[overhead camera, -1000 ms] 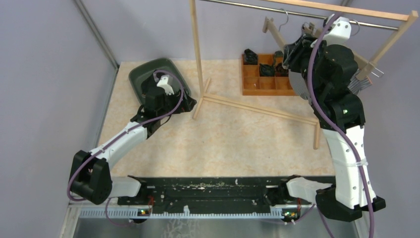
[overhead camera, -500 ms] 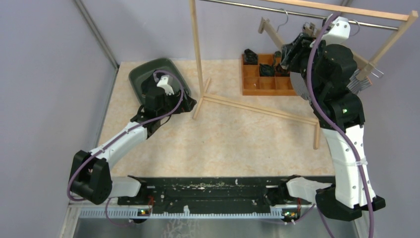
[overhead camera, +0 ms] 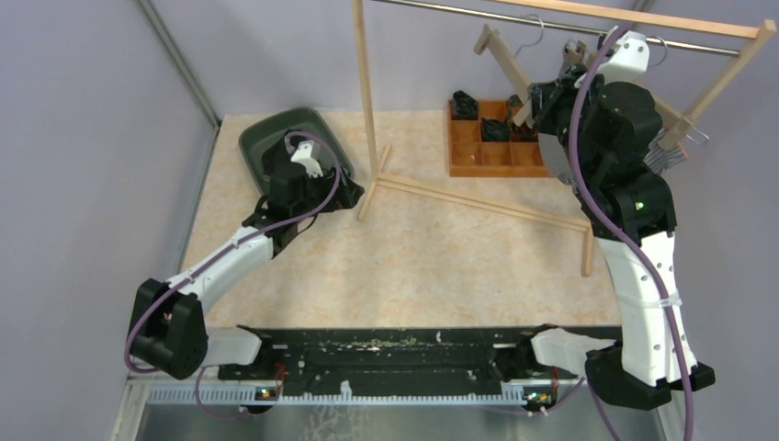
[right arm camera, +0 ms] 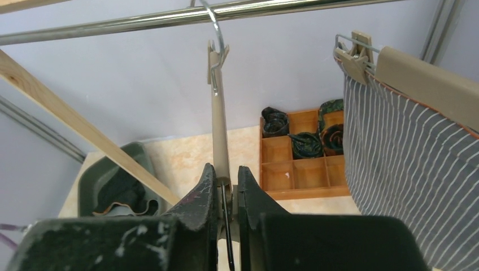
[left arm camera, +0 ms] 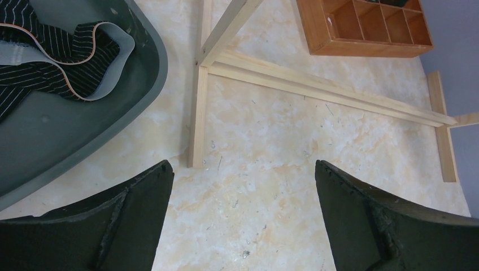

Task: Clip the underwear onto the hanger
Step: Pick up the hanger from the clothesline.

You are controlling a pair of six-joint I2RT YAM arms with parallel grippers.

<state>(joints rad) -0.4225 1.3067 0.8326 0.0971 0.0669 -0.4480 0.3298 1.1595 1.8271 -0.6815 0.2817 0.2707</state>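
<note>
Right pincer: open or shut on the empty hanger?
Shut on the hanger: the right wrist view shows the right pincer pressing its bar from both sides.

No text, label or number is readable.

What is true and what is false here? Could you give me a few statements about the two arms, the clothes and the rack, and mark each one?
1. The right tool is closed on a hanger that hooks over the metal rail. True.
2. The left tool holds the black striped underwear. False: it is open and empty, and the underwear lies in the green tray.
3. A grey striped garment hangs clipped from a second hanger. True.
4. Every compartment of the wooden box is empty. False: several at the back hold dark rolled items.
</note>
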